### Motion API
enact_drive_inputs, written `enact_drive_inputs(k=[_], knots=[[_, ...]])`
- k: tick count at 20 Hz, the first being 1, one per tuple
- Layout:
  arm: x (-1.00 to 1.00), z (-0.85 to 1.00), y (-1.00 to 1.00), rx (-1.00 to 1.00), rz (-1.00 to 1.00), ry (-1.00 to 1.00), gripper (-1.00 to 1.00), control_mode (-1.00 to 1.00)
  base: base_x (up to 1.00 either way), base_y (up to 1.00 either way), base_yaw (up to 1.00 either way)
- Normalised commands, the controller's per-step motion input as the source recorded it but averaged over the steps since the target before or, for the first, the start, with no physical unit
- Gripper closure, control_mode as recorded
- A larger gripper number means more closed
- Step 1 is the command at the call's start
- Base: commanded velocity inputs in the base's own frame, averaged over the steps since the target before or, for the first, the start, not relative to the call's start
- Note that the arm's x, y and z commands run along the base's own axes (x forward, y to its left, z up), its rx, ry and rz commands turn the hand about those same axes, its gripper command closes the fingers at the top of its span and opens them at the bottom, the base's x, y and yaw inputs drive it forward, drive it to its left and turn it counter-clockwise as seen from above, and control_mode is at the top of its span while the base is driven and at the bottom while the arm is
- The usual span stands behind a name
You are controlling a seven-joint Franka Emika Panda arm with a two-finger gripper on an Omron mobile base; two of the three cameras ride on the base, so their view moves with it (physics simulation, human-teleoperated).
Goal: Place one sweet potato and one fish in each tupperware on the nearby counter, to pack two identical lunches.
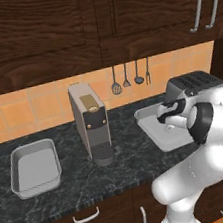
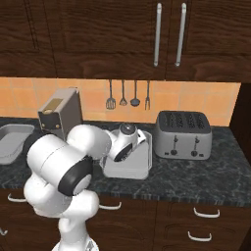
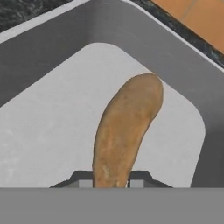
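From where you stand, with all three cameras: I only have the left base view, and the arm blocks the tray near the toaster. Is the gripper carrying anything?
Observer: Yes. In the hand view the gripper is shut on a sweet potato.
Operator: Where is it hanging?
Observer: Over the grey floor of a tupperware; no other food shows on the part in the hand view.
Operator: What is on the toaster's far side?
Observer: In the right base view, bare black counter runs on past the toaster.
Operator: Does that view show the other tupperware?
Observer: Yes, at its left edge, beyond the coffee machine.
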Motion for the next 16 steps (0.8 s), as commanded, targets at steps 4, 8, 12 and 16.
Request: enact_drive_inputs(k=[4, 8, 12, 16], knots=[[0.42, -0.41, -0.09, 0.0, 0.06, 0.0, 1.0, -1.0, 0.0, 0.0, 0.0], [0.39, -0.26, -0.07, 0.0, 0.05, 0.0, -1.0, -1.0, 0.0, 0.0, 0.0], [0.09, 0.03, -0.13, 0.0, 0.01, 0.0, -1.0, -1.0, 0.0, 0.0, 0.0], [-0.62, 0.76, -0.06, 0.0, 0.0, -0.14, -1.0, -1.0, 0.0, 0.0, 0.0]])
